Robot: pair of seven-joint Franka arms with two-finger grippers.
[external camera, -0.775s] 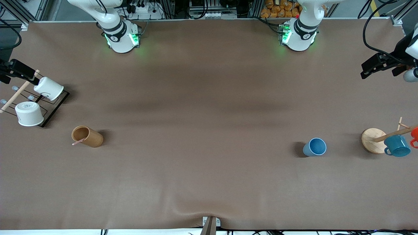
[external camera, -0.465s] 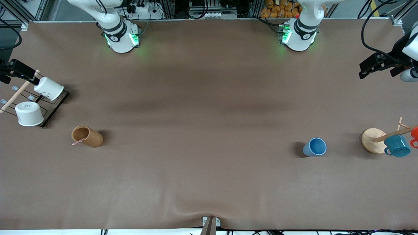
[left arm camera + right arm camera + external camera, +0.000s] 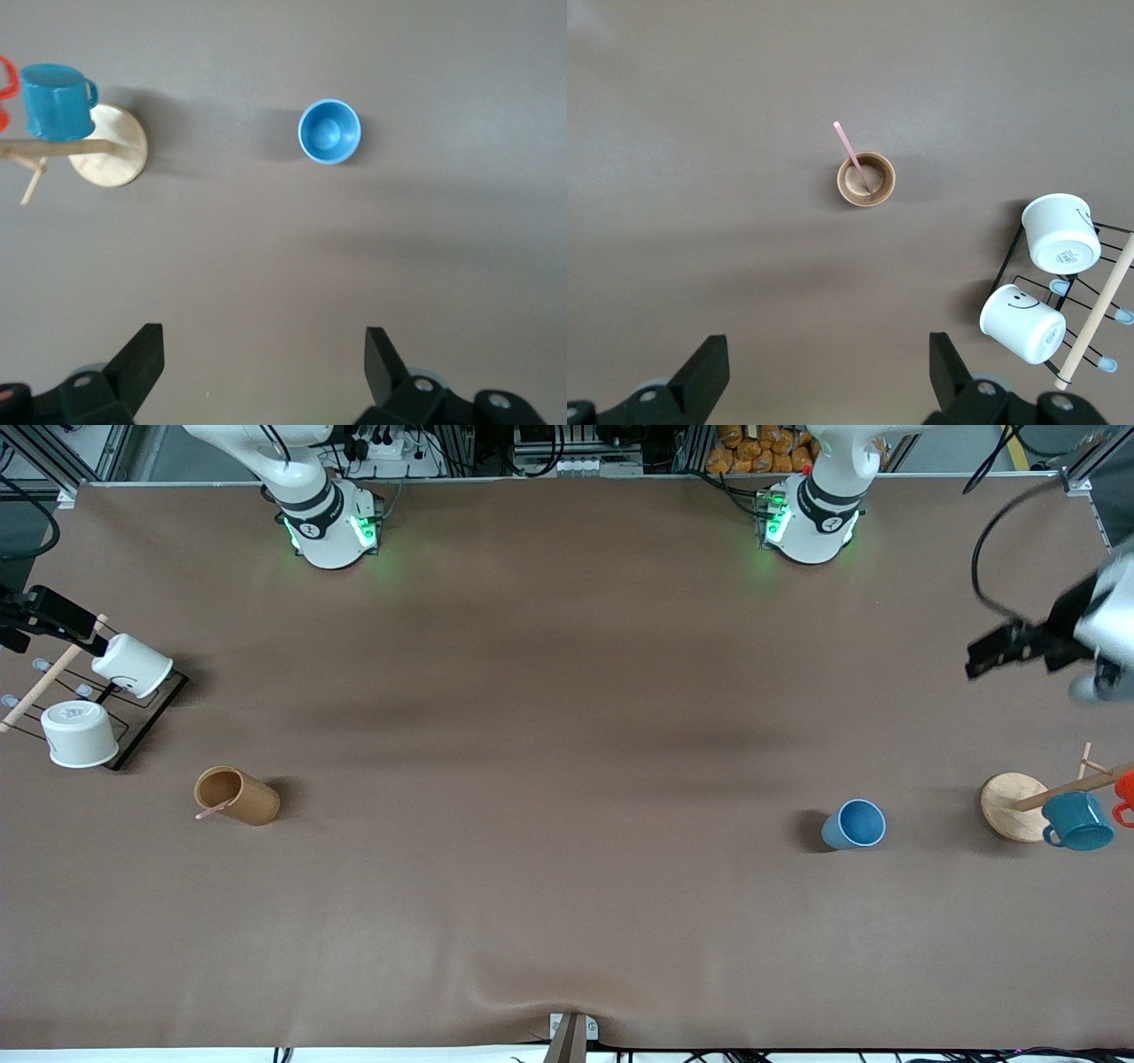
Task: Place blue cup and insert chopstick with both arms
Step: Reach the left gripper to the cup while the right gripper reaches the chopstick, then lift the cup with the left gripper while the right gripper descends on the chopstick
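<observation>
Over the left arm's end of the table, up in the air, the left gripper (image 3: pixel 257 372) hangs with its fingers spread apart and empty, while the right gripper (image 3: pixel 824 376) hangs likewise spread and empty over the right arm's end, above the black wire rack (image 3: pixel 133 722) with two white cups. On the table the blue cup (image 3: pixel 855 825) stands upright beside the round wooden mug stand (image 3: pixel 1013 806) that carries a teal mug (image 3: pixel 1076 820). Toward the right arm's end, the brown holder (image 3: pixel 236 795) stands with the chopstick (image 3: pixel 854 160) leaning in it.
</observation>
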